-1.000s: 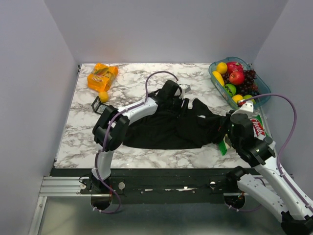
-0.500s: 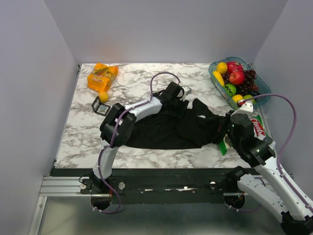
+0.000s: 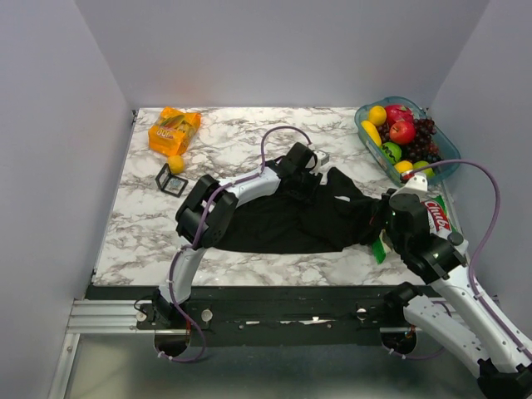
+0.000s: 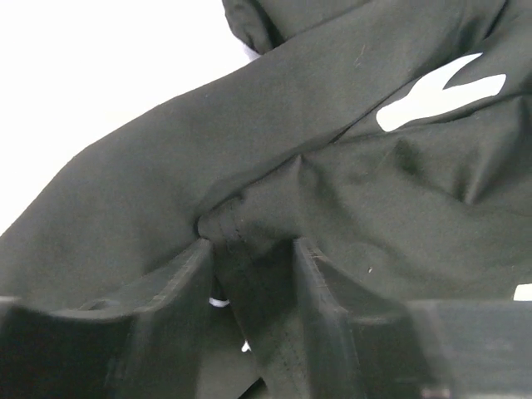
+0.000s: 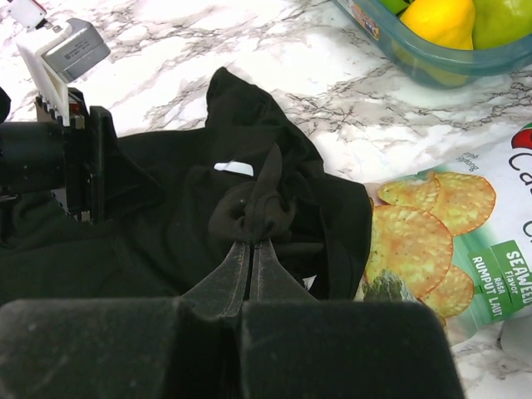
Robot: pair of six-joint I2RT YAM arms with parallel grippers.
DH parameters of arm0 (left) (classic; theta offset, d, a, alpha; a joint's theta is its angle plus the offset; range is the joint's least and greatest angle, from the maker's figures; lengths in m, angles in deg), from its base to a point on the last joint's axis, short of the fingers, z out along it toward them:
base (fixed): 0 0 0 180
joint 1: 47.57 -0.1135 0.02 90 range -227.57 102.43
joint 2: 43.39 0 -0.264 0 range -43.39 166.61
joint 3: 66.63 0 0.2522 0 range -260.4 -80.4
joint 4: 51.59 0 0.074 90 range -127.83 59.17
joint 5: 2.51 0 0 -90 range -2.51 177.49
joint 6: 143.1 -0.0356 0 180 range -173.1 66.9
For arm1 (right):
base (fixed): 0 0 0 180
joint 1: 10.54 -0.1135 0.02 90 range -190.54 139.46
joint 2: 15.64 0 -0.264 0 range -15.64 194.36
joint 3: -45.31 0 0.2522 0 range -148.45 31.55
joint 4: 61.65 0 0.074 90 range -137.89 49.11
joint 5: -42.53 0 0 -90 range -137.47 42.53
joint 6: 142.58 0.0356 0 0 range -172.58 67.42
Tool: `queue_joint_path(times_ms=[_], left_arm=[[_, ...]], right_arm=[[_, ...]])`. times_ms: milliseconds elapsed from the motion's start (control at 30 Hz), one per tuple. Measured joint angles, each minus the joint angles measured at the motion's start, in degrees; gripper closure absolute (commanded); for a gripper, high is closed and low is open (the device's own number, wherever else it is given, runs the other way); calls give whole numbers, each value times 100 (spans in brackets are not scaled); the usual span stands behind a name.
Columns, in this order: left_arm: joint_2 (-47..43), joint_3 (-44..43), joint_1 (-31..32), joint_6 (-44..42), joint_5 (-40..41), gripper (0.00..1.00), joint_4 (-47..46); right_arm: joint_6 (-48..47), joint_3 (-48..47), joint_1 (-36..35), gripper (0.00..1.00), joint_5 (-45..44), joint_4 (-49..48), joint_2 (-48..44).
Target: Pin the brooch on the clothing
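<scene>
The clothing (image 3: pixel 278 218), a black T-shirt, lies crumpled across the middle of the marble table. My left gripper (image 3: pixel 309 176) hangs low over its far edge. In the left wrist view its jaws (image 4: pixel 249 253) are open, with a hemmed fold of the clothing (image 4: pixel 249 166) between the fingers (image 4: pixel 187 287) and a gap on the left side. A white bit of print (image 4: pixel 440 91) shows on the cloth. My right gripper (image 5: pixel 253 243) is shut on a bunched fold of the clothing (image 5: pixel 258 212) at its right end (image 3: pixel 376 220). The brooch is out of view.
A clear tub of fruit (image 3: pixel 439 143) sits at the back right. A chips bag (image 3: pixel 438 214) lies beside my right arm and shows again (image 5: pixel 432 241) by the shirt. An orange snack pack (image 3: pixel 173 129), an orange ball (image 3: pixel 175 164) and a black wire cube (image 3: pixel 170 180) are back left.
My left arm has shifted right along the shirt's far edge, and its jaws have narrowed around the fold. The right arm has kept its pinch and stayed in place.
</scene>
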Motion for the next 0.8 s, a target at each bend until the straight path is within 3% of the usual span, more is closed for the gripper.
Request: queue_joint_path(times_ms=[33, 67, 133, 433, 633, 800], left_arm=[[0, 0, 2, -7, 0, 80, -17], [0, 0, 2, 7, -2, 90, -44], [0, 2, 0, 35, -7, 100, -83], [-389, 232, -7, -7, 170, 100, -140], [-1692, 629, -72, -160, 442, 100, -114], [-3082, 1488, -365, -214, 734, 100, -162]], right_arm=[[0, 4, 0, 99, 0, 0, 9], [0, 7, 0, 99, 2, 0, 20], [0, 7, 0, 99, 4, 0, 48], [-22, 15, 0, 99, 9, 0, 39], [-151, -57, 0, 99, -2, 11, 203], [-372, -214, 0, 99, 55, 4, 433]])
